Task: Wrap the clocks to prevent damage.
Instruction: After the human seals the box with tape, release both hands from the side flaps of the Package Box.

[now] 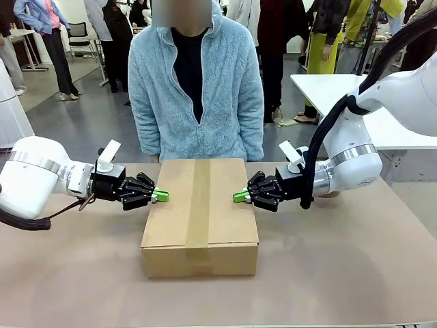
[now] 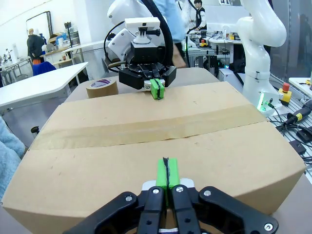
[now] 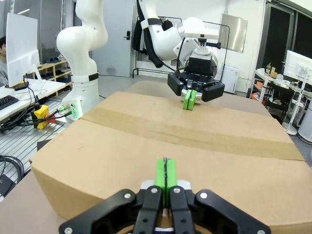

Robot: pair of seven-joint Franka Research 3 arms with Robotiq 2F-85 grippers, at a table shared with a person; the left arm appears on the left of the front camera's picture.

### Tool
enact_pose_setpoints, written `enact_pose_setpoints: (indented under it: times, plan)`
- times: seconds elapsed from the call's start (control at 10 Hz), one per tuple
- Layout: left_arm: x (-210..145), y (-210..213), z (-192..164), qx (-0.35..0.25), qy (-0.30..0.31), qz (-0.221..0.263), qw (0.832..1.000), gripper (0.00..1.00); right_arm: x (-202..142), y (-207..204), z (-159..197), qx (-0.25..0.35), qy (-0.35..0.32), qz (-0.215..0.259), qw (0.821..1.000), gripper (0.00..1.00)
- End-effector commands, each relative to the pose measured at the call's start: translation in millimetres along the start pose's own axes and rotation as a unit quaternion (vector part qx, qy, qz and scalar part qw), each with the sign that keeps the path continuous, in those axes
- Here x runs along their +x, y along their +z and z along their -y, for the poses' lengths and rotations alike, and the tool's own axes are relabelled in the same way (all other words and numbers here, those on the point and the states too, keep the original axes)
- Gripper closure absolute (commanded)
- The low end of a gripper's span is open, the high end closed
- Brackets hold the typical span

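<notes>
A closed brown cardboard box [image 1: 199, 212] with a strip of brown tape down its lid lies in the middle of the table. The clocks are hidden. My left gripper [image 1: 162, 196] is shut, its green pads pressed together with nothing between them, at the box's left top edge. My right gripper [image 1: 239, 197] is shut the same way at the right top edge. The left wrist view looks along the left gripper [image 2: 167, 173] across the lid [image 2: 146, 146] to the right gripper [image 2: 156, 89]. The right wrist view mirrors this, right gripper [image 3: 165, 173] facing left gripper [image 3: 189, 99]. Whether the tips touch the cardboard I cannot tell.
A person in a light blue fleece [image 1: 196, 89] stands at the far side of the table, just behind the box. A roll of brown tape [image 2: 102, 88] lies on the table beyond the box, on the right arm's side. A white table [image 1: 341, 96] stands at the back right.
</notes>
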State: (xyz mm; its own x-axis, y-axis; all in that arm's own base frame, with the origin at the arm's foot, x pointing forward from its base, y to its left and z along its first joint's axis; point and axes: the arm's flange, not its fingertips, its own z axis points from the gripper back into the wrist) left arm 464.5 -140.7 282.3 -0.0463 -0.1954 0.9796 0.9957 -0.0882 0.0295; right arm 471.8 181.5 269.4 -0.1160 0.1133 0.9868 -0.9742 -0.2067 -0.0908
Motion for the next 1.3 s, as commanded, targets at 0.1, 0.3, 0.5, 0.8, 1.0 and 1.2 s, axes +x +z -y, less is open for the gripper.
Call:
enact_pose_setpoints:
  times: [0.1,0.3,0.5,0.8,1.0,1.2]
  plan:
    - [-1.6,-1.7,0.0,0.007,0.001,0.000,1.000,1.00,-1.9,-0.5,-0.4,-0.002,0.000,-0.004,1.000,0.99]
    - [0.0,0.0,0.0,0.000,0.000,0.000,1.000,1.00,0.0,0.0,0.0,0.000,0.000,0.000,1.000,0.99]
    - [41.6,19.0,5.0,0.003,0.014,-0.069,0.998,1.00,41.1,10.1,-10.7,-0.001,-0.001,-0.062,0.998,0.99]
    - [119.3,53.2,29.7,-0.034,0.039,-0.157,0.986,1.00,118.4,40.9,-36.6,0.007,-0.009,-0.167,0.986,0.99]
    - [161.4,77.7,53.4,-0.038,0.059,-0.247,0.966,1.00,157.6,62.5,-59.1,-0.019,-0.049,-0.250,0.967,0.99]
    - [195.6,100.4,77.1,-0.003,0.062,-0.303,0.951,1.00,194.6,76.9,-83.1,-0.059,-0.063,-0.298,0.951,0.99]
